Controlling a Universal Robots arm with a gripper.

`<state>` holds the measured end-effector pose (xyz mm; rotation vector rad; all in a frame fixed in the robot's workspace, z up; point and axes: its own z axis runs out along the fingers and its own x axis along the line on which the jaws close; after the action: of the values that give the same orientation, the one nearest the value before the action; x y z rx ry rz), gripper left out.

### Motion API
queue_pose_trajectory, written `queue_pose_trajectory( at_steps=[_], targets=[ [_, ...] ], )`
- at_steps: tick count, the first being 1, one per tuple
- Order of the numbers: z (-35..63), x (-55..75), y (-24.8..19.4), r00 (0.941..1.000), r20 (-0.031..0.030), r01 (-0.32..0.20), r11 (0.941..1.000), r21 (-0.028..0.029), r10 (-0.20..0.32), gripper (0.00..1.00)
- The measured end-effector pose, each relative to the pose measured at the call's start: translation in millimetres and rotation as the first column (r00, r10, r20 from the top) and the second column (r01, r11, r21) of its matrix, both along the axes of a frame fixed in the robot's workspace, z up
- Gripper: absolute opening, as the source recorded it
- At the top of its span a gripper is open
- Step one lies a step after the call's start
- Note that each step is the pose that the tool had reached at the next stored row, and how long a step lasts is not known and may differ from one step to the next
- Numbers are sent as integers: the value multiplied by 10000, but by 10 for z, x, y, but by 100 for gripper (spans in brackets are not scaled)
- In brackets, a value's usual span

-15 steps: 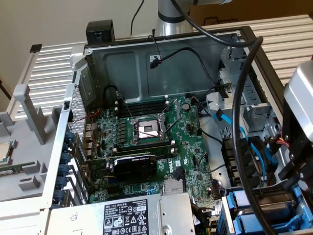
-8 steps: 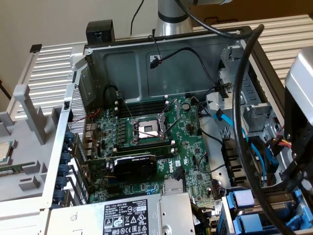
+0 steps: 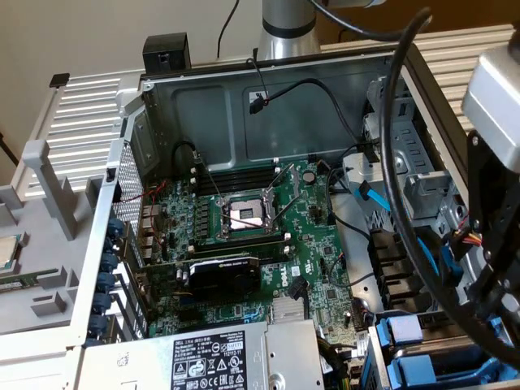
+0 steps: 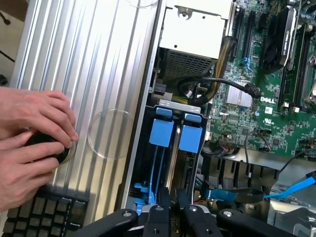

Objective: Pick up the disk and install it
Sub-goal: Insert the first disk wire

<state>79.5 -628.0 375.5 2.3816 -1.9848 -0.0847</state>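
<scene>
The disk (image 4: 162,133) stands on edge in the drive bay at the case's corner, with its bright blue rail tabs at the far end and a thin grey edge running back toward me. My gripper (image 4: 171,201) sits at its near end, black fingers (image 4: 159,212) drawn close together and pinching that edge. A second blue tab (image 4: 190,138) stands right beside the first. In the exterior view the blue bay parts (image 3: 404,329) show at the lower right, under my arm's black cables (image 3: 404,162).
A person's hands (image 4: 34,133) rest on a black knob above a keyboard (image 4: 44,215) on the ribbed metal table. Inside the open case lie the motherboard (image 3: 244,215), graphics card (image 3: 223,276) and power supply box (image 3: 219,357). A processor chip (image 3: 8,252) lies on the grey tray at the exterior view's left.
</scene>
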Motion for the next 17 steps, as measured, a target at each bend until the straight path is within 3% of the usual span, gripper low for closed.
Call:
queue_pose_trajectory(
  at_steps=[6, 11, 12, 15, 17],
  targets=[
    [33, -3, 129, 10000, 0, 0, 9975, -711, 0, 17],
    [33, -3, 256, 10000, 0, 0, 9902, -1394, 0, 17],
    [33, -3, 284, 10000, 0, 0, 9886, -1508, 0, 17],
    [32, -2, 342, 10000, -1, 0, 9842, -1771, 0, 17],
    [29, -2, 351, 10000, -4, 10, 9824, -1868, -11, 17]
  ],
)
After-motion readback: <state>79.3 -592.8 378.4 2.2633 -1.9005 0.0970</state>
